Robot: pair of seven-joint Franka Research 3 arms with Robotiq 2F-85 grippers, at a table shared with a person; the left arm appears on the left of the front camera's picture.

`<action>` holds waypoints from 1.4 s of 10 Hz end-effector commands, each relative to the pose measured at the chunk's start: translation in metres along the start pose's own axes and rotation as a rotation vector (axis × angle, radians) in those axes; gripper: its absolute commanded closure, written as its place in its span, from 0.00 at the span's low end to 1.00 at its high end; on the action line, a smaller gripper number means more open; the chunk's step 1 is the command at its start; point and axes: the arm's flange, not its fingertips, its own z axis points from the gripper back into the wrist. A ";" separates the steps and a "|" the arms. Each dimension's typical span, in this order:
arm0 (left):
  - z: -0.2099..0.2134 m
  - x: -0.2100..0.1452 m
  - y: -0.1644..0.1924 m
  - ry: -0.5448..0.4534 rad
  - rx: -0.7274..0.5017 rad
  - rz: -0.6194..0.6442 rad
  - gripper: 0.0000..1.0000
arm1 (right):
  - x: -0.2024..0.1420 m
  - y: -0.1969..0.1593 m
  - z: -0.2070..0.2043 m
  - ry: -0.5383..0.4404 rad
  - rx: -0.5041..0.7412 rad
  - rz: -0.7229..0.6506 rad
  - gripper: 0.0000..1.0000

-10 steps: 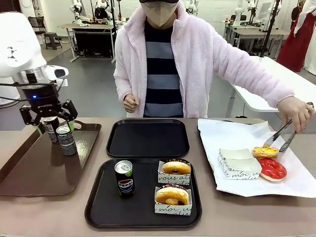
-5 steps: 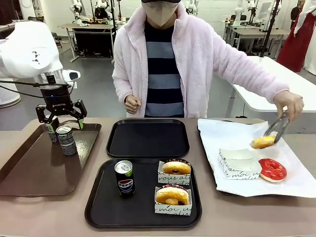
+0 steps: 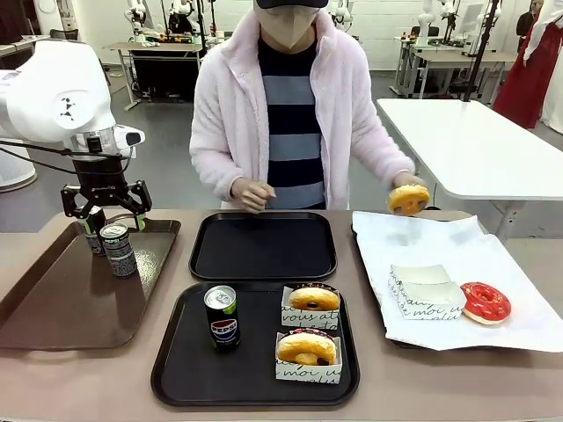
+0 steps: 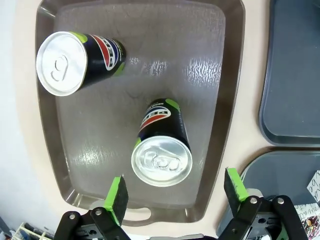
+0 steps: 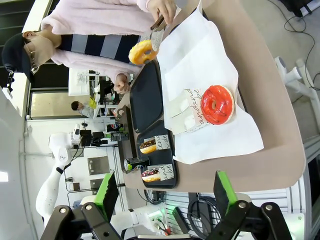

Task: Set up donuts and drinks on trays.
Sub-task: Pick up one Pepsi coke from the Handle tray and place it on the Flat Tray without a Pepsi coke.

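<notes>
Nearest on the surface, the near black tray carries an upright Pepsi can on its left. On its right sit 2 dark-iced donuts in printed paper holders, the front donut just before the rear donut. The far black tray lies just behind. To the left, a glossy brown tray holds 2 more upright soda cans, the front can just beside the back can. The robot's left hand hangs above them, fingers spread wide, gripping nothing. The right hand, well apart from the trays, is likewise wide open and holds nothing. On the right, a paper-lined tray bears a red-iced donut beside white paper holders. Over its far edge, the person's hand holds tongs gripping a yellow donut.
</notes>
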 end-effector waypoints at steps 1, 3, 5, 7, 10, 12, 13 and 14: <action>-0.016 0.006 0.002 -0.042 0.000 0.049 0.00 | -0.001 -0.002 0.001 0.007 0.005 0.003 0.00; -0.025 0.011 0.004 -0.049 0.007 0.053 0.00 | -0.001 -0.002 0.001 0.007 0.005 0.003 0.00; -0.036 0.011 0.003 -0.044 0.025 0.047 0.00 | -0.001 -0.002 0.001 0.007 0.005 0.003 0.00; -0.045 0.011 0.000 -0.035 0.028 0.035 0.00 | -0.001 -0.002 0.001 0.007 0.005 0.003 0.00; -0.047 0.011 -0.001 -0.041 0.033 0.031 0.00 | -0.001 -0.002 0.001 0.007 0.005 0.003 0.00; -0.050 0.011 0.001 -0.024 0.036 0.032 0.00 | -0.001 -0.002 0.001 0.007 0.005 0.003 0.00; -0.051 0.011 0.001 -0.015 0.040 0.031 0.00 | -0.001 -0.002 0.001 0.007 0.005 0.003 0.00; -0.051 0.009 0.002 -0.006 0.040 0.029 0.00 | -0.001 -0.002 0.001 0.007 0.005 0.003 0.00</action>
